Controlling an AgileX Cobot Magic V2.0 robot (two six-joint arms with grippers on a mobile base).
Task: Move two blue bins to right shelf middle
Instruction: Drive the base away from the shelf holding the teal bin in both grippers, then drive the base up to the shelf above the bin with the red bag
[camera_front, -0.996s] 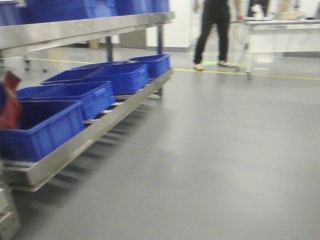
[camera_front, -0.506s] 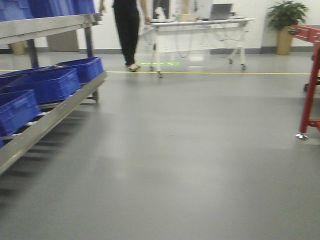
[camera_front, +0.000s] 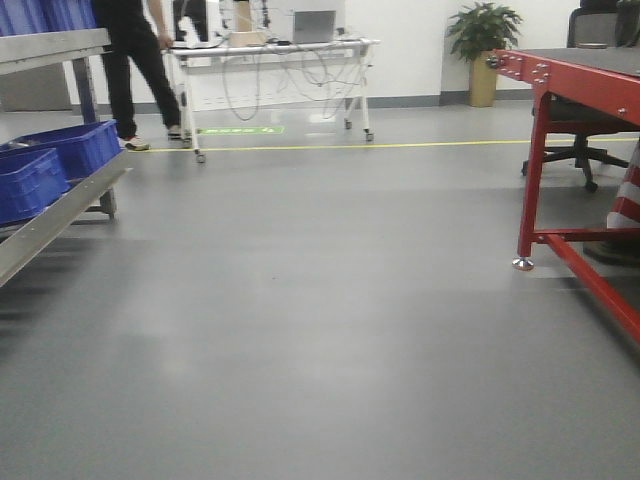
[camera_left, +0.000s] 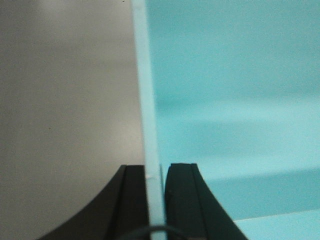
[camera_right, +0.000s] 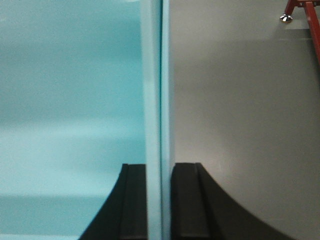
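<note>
Where the left gripper (camera_left: 156, 172) meets the bin (camera_left: 225, 100), its two black fingers (camera_left: 132, 200) stand narrow, one on each side of the pale rim (camera_left: 145, 100), pinching the wall between them. The bin's pale blue inside fills the right of that wrist view and grey floor (camera_left: 65, 100) lies to the left. The right gripper (camera_right: 159, 172) mirrors this: its jaws are closed narrow on the opposite wall, with the blue inside on the left and floor on the right. That rim shows as two pale strips with a thin dark line between them; whether this is a second bin nested in the first cannot be told. The bin hangs between the two grippers above the floor, and a red leg with a metal foot (camera_right: 286, 18) stands at the top right of the right wrist view. Ahead, open floor runs to a yellow line (camera_front: 400, 146). A metal rack (camera_front: 60, 210) with dark blue crates (camera_front: 30, 180) is on the left, and a red frame (camera_front: 560, 75) on the right. Beyond the line, a person (camera_front: 135, 60) in black stands by a white table (camera_front: 270, 48), and a plant (camera_front: 483, 30) sits near the wall.
</note>
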